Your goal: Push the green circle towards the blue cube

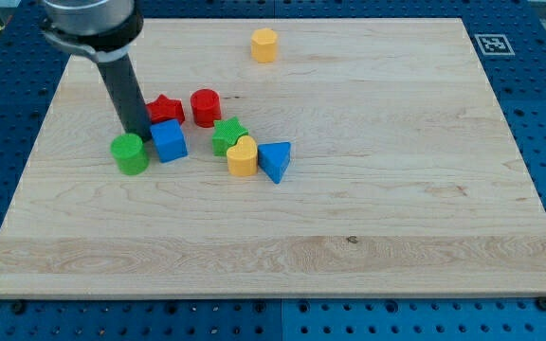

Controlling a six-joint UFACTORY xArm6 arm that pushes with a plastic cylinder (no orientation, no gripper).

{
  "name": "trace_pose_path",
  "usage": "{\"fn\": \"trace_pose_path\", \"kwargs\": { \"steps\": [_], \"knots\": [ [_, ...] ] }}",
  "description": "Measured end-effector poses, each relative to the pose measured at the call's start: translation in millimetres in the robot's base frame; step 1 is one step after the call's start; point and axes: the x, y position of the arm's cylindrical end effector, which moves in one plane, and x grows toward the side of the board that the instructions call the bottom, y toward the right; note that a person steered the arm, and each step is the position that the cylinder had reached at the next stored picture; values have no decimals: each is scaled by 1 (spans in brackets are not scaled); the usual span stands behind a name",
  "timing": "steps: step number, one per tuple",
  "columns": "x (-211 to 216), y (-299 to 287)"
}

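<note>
— Rod comes down from the view's top left; the tip (pixel 136 135) stands just behind the green circle (pixel 129 153), near its right edge. No jaws on this arm, nothing is held.

— And the blue cube (pixel 169 141)?

— Just beside the green circle, on the view's right, almost touching.

— What can go wrong?

— I think the tip sits in the gap. A push from there may send the circle away, or knock the red star (pixel 166 109) behind.
</note>
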Motion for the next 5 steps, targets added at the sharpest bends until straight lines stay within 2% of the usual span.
{"fn": "trace_pose_path", "kwargs": {
  "steps": [2,4,5],
  "knots": [
    [56,17],
    [54,23],
    [85,28]
  ]
}}
